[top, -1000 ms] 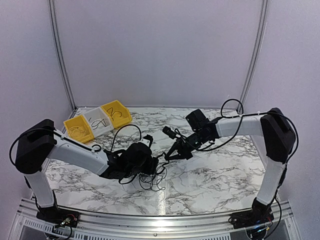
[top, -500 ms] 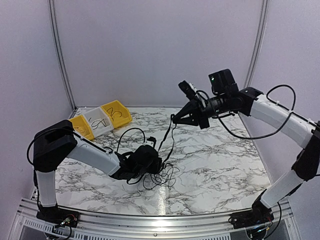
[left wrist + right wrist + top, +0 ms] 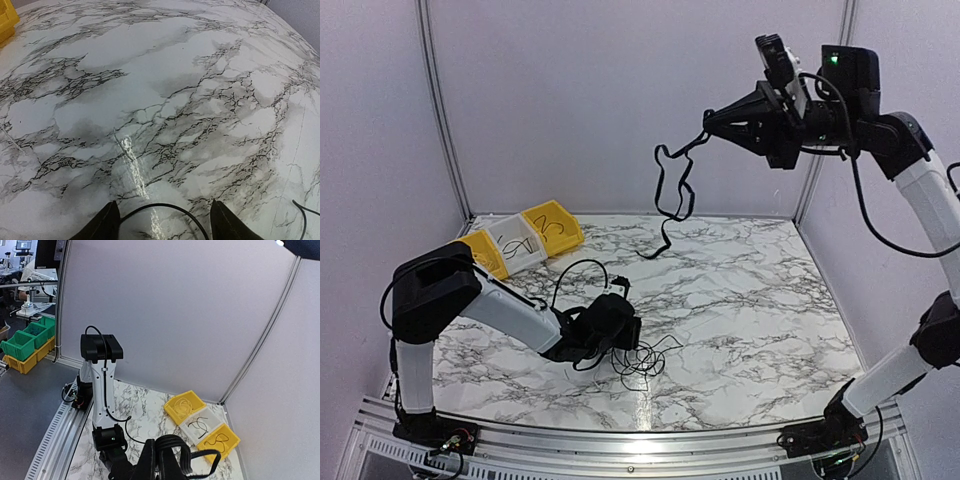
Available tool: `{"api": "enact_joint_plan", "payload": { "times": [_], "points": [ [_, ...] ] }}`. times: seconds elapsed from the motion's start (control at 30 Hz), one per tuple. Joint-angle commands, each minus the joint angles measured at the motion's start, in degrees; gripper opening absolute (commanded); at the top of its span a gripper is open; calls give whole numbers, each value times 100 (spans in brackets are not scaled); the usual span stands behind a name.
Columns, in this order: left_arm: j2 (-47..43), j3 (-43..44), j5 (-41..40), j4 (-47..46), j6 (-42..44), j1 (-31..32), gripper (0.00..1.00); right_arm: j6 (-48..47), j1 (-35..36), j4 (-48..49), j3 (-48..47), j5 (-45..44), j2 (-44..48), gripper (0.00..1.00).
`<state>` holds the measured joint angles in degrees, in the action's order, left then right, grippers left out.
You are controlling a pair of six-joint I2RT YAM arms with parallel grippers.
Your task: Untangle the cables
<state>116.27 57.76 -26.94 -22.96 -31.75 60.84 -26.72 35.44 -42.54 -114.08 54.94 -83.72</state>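
Top view, with wrist views: a white marble-patterned table (image 3: 740,320) carries a loose heap of thin black flexible cables (image 3: 642,358) at about 7 o'clock, just short of the table's centre. The left claw (image 3: 634,336) lies low over the heap's 9 o'clock side. In the left wrist view its two dark fingers (image 3: 106,224) stand released and well apart. One arc of cable lies on the marble between them, gripped by neither, and a second strand crosses the frame's 4 o'clock corner. The right arm reaches high above the far edge of the table, toward 1 o'clock. There the right claw (image 3: 709,123) is clenched on a hanging black cable (image 3: 672,190). This cable falls in kinked loops from the fingertips toward the table's 12 o'clock region, well apart from the heap. Whether its lower end touches the marble cannot be told. In the right wrist view the clenched fingers (image 3: 156,461) appear at 6 o'clock, with a loop of the same cable just beside them. Three small open plastic bins sit in a row at 10 o'clock: a near yellow bin (image 3: 477,256), a middle white bin (image 3: 516,241) and a far yellow bin (image 3: 554,226). The white bin and the far yellow bin each hold a dark coiled wire.
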Motion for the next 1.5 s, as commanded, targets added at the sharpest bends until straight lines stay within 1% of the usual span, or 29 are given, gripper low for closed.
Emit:
{"api": "enact_joint_plan", "payload": {
  "times": [0.0, 0.13, 0.37, 0.5, 0.7, 0.9, 1.0, 1.07, 1.23, 1.47],
  "points": [
    [73, -119, 48, 263, 58, -55, 65, 51, -20, -213, -320, -132, 62, 0],
    [-348, -255, 55, 173, 369, -59, 66, -56, -21, -140, 68, -277, 74, 0],
    [-1463, -617, 78, 99, 758, -55, 70, -253, -36, 242, 1483, -581, 321, 0],
    [-1985, -787, -25, 99, 930, -50, 71, -312, -65, 478, 2098, -702, 404, 0],
    [-2647, -964, -225, 175, 1195, -54, 72, -317, -74, 712, 2556, -735, 386, 0],
    [-3205, -957, -36, 178, 1880, 12, 71, -394, -74, 866, 2848, -613, 294, 0],
    [-3394, -894, 405, 146, 2247, 33, 71, -420, -73, 891, 2991, -489, 254, 0],
    [-3436, -802, 782, 98, 2461, 41, 68, -456, -78, 880, 3074, -401, 220, 0],
    [-3295, -441, 1633, -50, 2752, 74, 64, -444, -70, 928, 3173, -297, 181, 0],
    [-2844, 42, 2201, -129, 3137, 163, 62, -425, -64, 922, 3228, -117, 172, 0]
  ]
}}
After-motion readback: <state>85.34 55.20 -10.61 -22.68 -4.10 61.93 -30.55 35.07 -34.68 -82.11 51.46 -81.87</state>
